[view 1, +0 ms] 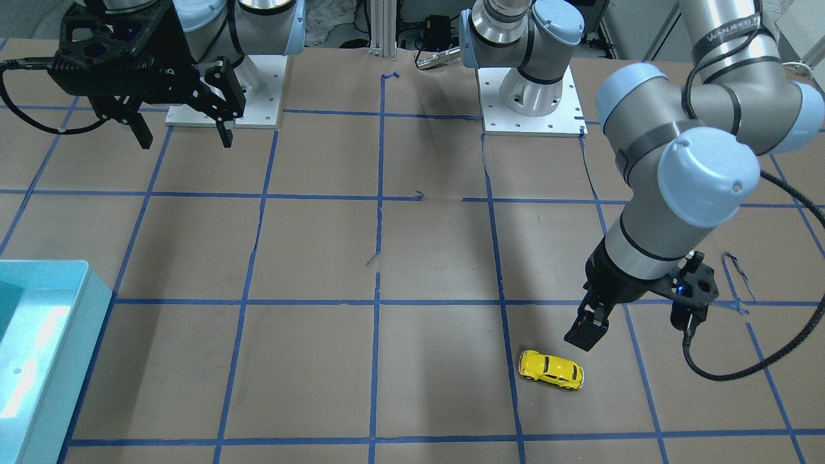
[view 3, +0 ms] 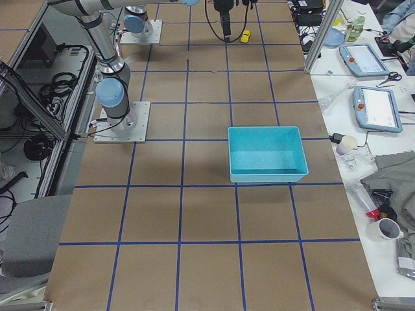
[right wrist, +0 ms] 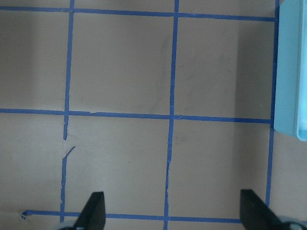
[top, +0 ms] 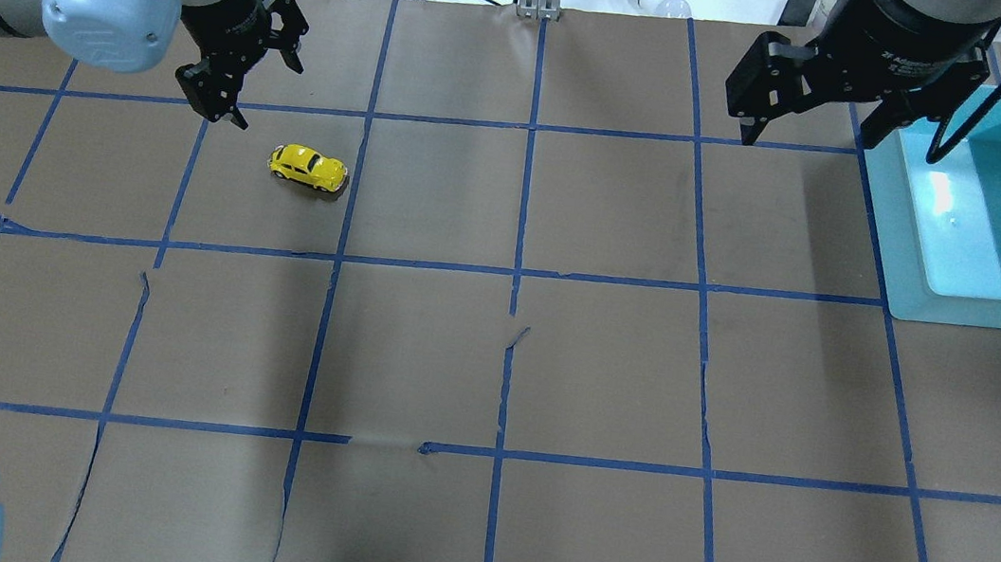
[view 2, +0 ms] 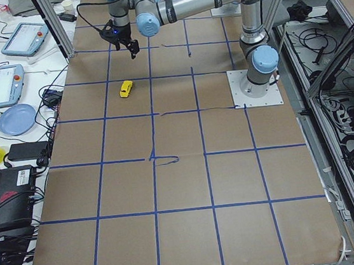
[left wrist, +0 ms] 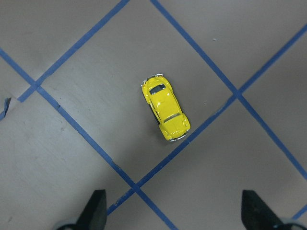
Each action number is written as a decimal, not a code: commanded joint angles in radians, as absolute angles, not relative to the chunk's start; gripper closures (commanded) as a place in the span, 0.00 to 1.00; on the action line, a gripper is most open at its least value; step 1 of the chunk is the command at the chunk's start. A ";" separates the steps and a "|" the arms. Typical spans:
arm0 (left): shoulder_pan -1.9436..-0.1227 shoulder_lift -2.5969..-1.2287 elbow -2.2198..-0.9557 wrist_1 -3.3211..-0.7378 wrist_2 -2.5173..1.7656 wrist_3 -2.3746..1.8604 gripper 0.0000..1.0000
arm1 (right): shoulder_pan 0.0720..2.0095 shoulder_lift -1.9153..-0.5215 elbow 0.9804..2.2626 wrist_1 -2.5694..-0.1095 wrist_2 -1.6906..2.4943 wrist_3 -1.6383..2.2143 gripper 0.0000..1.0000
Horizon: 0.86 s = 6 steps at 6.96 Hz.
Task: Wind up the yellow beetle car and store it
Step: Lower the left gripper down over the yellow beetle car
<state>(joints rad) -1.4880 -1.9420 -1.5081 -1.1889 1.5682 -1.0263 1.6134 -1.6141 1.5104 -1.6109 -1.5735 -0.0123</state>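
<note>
Closest to the lens in the left wrist view, the left fingers (left wrist: 96,211) are seen as two dark tips at the bottom edge. They're spread wide apart with nothing gripped between them. Straight up at 12 o'clock from that gap, the car (left wrist: 165,108) is parked on its wheels on the brown worktop (left wrist: 86,139). Its length runs roughly 11 to 5 o'clock, and the 5 o'clock end is right at a blue tape line (left wrist: 211,117). No contact with the fingers can be made out; they're held above it, well clear.

In the overhead view the car is found at about 5 o'clock from the left fingers, near them, inside one taped square and just beside the line on its 3 o'clock side.

Over on the other side, the right fingers (right wrist: 96,211) are also parted wide and empty, held up over bare grid squares. A teal bin (right wrist: 292,72) is caught at the 3 o'clock edge of that wrist view. From overhead, the bin sits at roughly 3 to 4 o'clock from the right fingers, close by.

Car and bin are well apart, with the car way off at 9 o'clock from the bin.
</note>
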 commanded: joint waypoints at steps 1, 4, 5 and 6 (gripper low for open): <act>-1.482 -2.029 -1.549 -1.097 1.565 -1.144 0.00 | 1.614 -1.615 1.511 -1.609 -1.574 -0.012 0.00; -1.477 -2.106 -1.569 -1.077 1.563 -1.186 0.00 | 1.614 -1.615 1.511 -1.609 -1.574 -0.014 0.00; -1.477 -2.124 -1.571 -1.077 1.565 -1.186 0.00 | 1.614 -1.615 1.511 -1.609 -1.575 -0.014 0.00; -1.476 -2.141 -1.566 -1.066 1.566 -1.186 0.00 | 1.614 -1.615 1.511 -1.609 -1.574 -0.014 0.00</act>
